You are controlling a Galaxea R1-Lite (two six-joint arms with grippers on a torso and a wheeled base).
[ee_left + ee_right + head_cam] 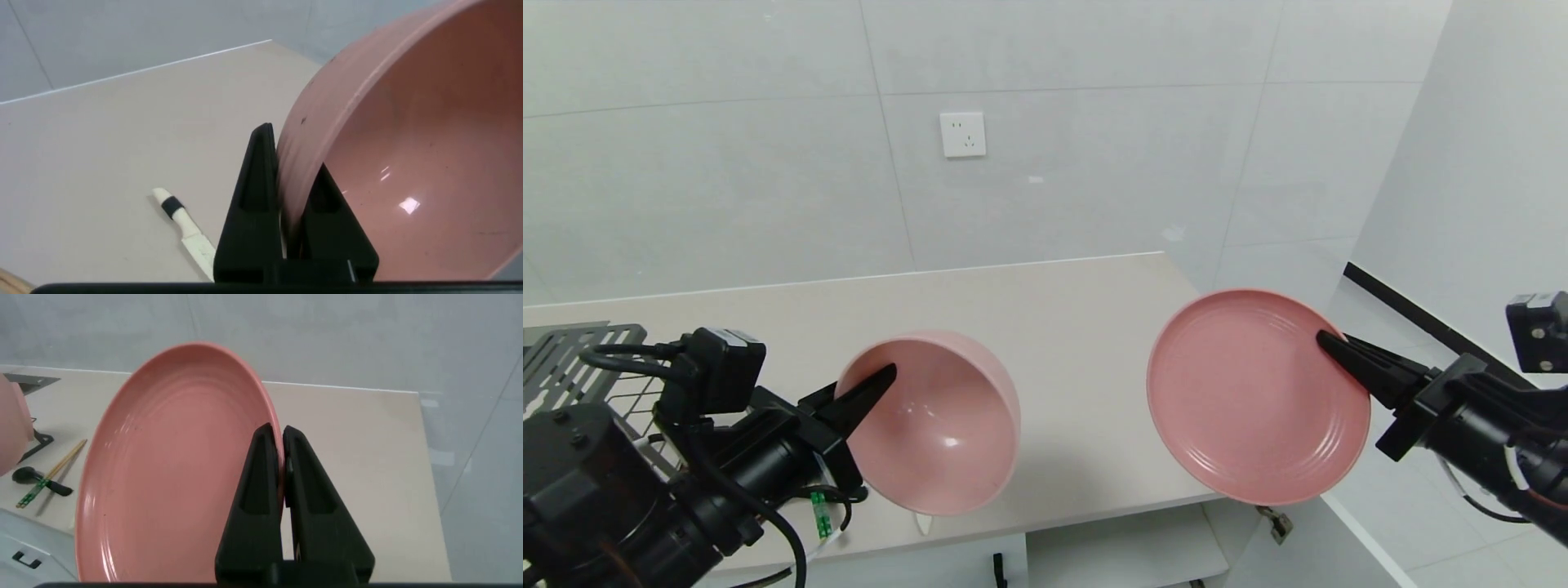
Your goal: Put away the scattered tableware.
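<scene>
My left gripper (882, 377) is shut on the rim of a pink bowl (939, 425), held tilted above the front of the beige counter (1054, 327). The bowl's rim (319, 139) sits between my left fingers (257, 204). My right gripper (1327, 339) is shut on the edge of a pink plate (1250, 400), held tilted over the counter's right end. The plate (172, 465) shows again past my right gripper (282, 457). A white utensil handle (184, 229) lies on the counter below the bowl. Wooden chopsticks (57, 469) and a dark utensil (37, 483) lie near the counter's front edge.
A metal dish rack (580, 359) stands at the counter's left end. A tiled wall with a socket (962, 135) runs behind. The counter ends at the right, with open floor (1380, 523) beyond. Cabinet fronts (1094, 555) lie below the front edge.
</scene>
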